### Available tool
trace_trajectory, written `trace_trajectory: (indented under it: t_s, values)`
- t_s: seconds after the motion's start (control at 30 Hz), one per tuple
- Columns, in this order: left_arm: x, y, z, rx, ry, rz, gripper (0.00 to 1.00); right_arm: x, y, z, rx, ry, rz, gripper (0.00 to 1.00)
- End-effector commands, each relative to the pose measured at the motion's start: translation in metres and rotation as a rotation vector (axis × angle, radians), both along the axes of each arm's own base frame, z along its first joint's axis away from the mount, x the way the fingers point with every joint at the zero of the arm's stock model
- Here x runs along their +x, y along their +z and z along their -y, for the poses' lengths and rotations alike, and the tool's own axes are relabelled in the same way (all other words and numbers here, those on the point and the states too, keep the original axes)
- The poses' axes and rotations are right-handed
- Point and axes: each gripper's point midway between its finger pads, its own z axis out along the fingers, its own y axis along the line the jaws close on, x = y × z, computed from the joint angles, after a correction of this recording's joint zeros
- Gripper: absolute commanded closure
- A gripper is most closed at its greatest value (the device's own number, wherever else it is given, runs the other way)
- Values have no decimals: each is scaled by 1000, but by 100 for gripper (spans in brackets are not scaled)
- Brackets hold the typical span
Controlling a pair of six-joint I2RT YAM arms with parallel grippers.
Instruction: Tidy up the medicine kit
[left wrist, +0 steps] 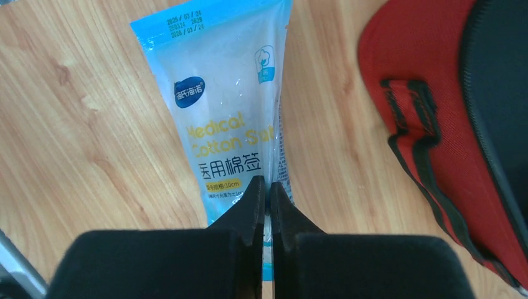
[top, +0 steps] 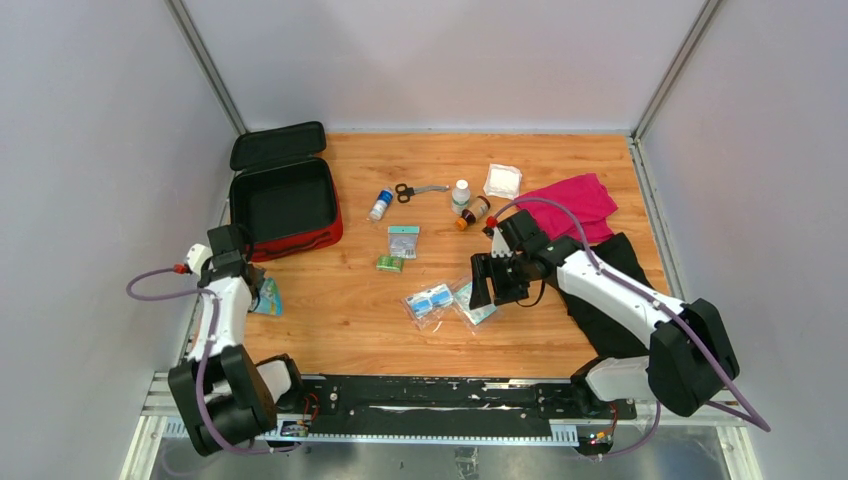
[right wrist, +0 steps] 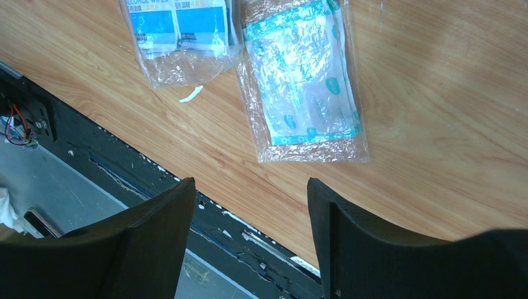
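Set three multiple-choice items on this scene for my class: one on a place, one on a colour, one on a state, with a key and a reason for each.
1. Where on the table does the medicine kit lie?
A. At the far left
B. At the near right
C. In the middle

2. What colour is the lining inside the kit?
A. White
B. Black
C. Blue

3. In what state is the right gripper?
A. Shut and empty
B. Shut on a packet
C. Open, holding nothing

Key:
1 A: the top view shows the case by the far left wall.
2 B: the lid is open, and the inside of the red shell is black.
3 C: the right wrist view shows its fingers wide apart, with the clear packets lying untouched on the wood beyond them.
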Motion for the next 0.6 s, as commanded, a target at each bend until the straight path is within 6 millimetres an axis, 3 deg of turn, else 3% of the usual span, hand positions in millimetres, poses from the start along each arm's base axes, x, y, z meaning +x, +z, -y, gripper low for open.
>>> trace_trajectory:
  t_s: [0.0, 0.17, 0.23, 0.43, 0.57]
  values:
    - [-17, 17, 14, -25, -27, 26, 100, -5, -8, 4, -39, 17, -21, 29]
    - [-31, 57, 16, 39, -51, 93, 100, -3, -6, 3, -37, 14, -15, 29]
    - [-27, 76, 18, 63, -92, 145, 100, -2, -5, 2, -36, 11, -11, 29]
    - [25, 153, 31, 180, -431, 289, 100, 1, -4, 1, -30, -2, -6, 29]
    - [65, 182, 59, 248, -689, 257, 100, 2, -6, 0, -27, -17, -8, 29]
